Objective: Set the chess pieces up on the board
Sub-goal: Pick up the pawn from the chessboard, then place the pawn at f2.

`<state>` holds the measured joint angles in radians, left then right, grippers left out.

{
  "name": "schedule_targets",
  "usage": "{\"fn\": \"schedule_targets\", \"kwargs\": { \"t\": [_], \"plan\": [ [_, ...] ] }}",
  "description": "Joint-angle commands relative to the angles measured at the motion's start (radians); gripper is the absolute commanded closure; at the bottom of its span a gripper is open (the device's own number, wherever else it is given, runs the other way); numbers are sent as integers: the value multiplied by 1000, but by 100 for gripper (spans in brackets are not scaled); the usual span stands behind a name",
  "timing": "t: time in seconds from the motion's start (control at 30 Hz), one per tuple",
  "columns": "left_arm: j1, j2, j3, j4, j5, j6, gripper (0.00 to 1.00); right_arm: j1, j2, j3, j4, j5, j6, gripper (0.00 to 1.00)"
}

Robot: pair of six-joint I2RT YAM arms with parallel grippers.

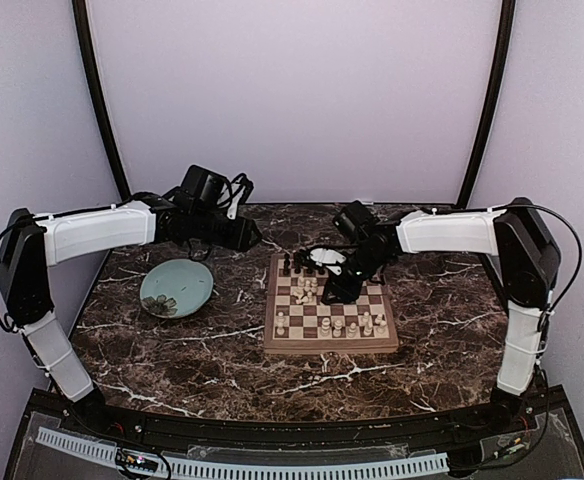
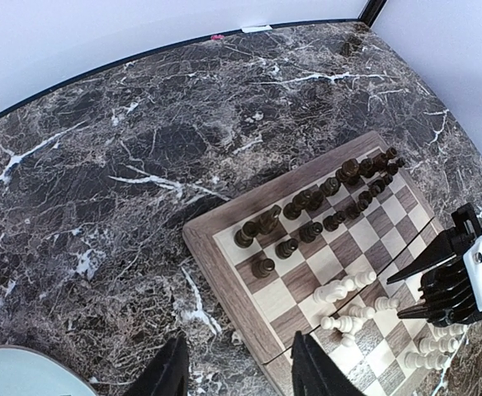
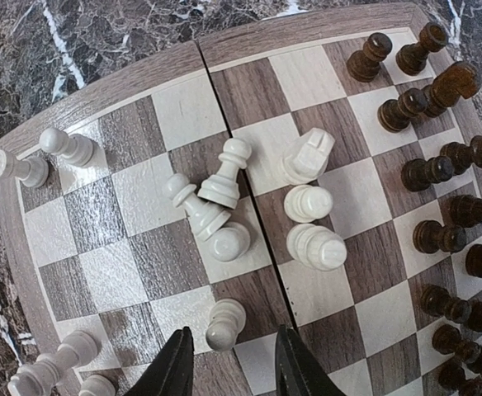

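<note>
The board (image 1: 332,346) lies at the table's middle right. Dark pieces (image 1: 297,267) stand along its far rows and white pieces (image 1: 338,325) along its near rows. My right gripper (image 1: 337,290) hangs open low over the board's middle. In the right wrist view it (image 3: 234,367) is open, with a white pawn (image 3: 224,323) just ahead between its fingertips. Several white pieces (image 3: 216,198) lie or stand in a heap beyond, and dark pieces (image 3: 439,165) stand at the right. My left gripper (image 1: 247,235) is open and empty (image 2: 241,371) above the table beside the board's edge (image 2: 216,264).
A round pale-teal plate (image 1: 177,287) sits left of the board with a dark flower pattern on it; its rim shows in the left wrist view (image 2: 10,371). The right gripper (image 2: 456,280) shows over the board there. A black rail rims the dark marble table.
</note>
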<state>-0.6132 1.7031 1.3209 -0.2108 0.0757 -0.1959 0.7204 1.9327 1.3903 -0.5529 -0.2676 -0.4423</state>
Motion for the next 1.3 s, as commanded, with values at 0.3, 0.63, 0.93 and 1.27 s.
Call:
{"fn": "schedule_targets", "kwargs": {
  "t": [0.3, 0.63, 0.93, 1.27],
  "plan": [
    [4, -33, 12, 5, 28, -4, 56, 10, 54, 59, -19, -54, 17, 76],
    [4, -23, 14, 5, 44, -9, 56, 10, -42, 23, -35, -26, 5, 89],
    [4, -11, 16, 4, 60, -11, 56, 7, -192, -152, -27, -1, -32, 90],
    [4, 2, 19, 3, 80, -12, 56, 7, -199, -224, -38, -6, -32, 90]
  ]
}}
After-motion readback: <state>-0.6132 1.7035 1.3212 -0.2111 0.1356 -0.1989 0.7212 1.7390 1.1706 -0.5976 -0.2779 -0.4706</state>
